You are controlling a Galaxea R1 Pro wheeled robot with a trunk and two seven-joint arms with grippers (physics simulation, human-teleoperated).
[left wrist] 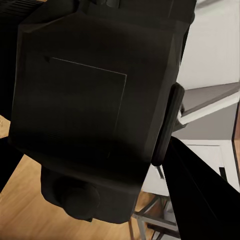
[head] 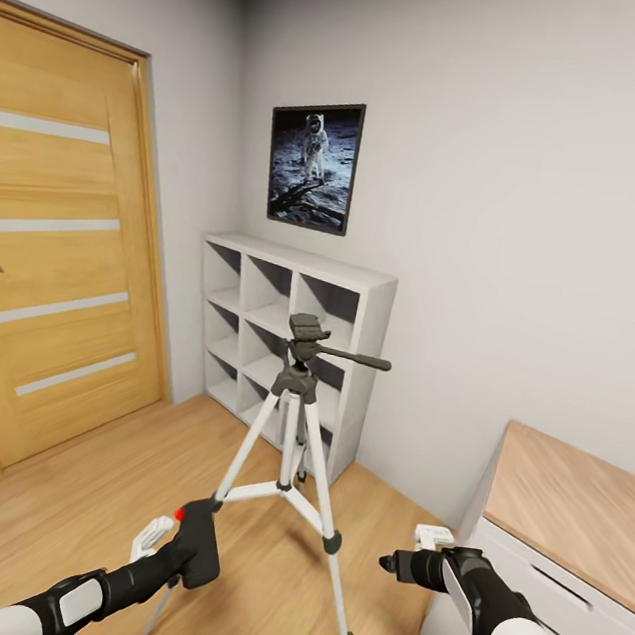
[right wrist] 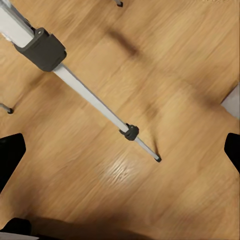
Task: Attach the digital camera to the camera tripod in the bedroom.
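**Camera held low, tripod head well above it**

The camera [head: 197,543] sits pinched in the left pincer [head: 186,549], its red button [head: 180,514] on its upper left corner. In the left wrist view its black body [left wrist: 95,100] blocks most of the frame, so that arm gets little sight of the mount. The tripod [head: 290,455] stands just beyond the pincer, one leg passing close beside the camera, and its head [head: 305,334] with the side handle [head: 357,359] lies well above and ahead of the grip.

The likely trouble is the lift: raising the camera past the legs could knock a leg and tip or slide the stand on the wood floor [head: 114,471]. The handle, jutting toward the right arm, could also catch the camera on approach. A tilted camera may miss the head plate.

The right pincer [head: 390,564] hangs near the far leg; its dark tips sit spread at the edges of the right wrist view, above the lower leg [right wrist: 95,100]. A sweep there could kick that leg. The drawer cabinet stands beside that arm.
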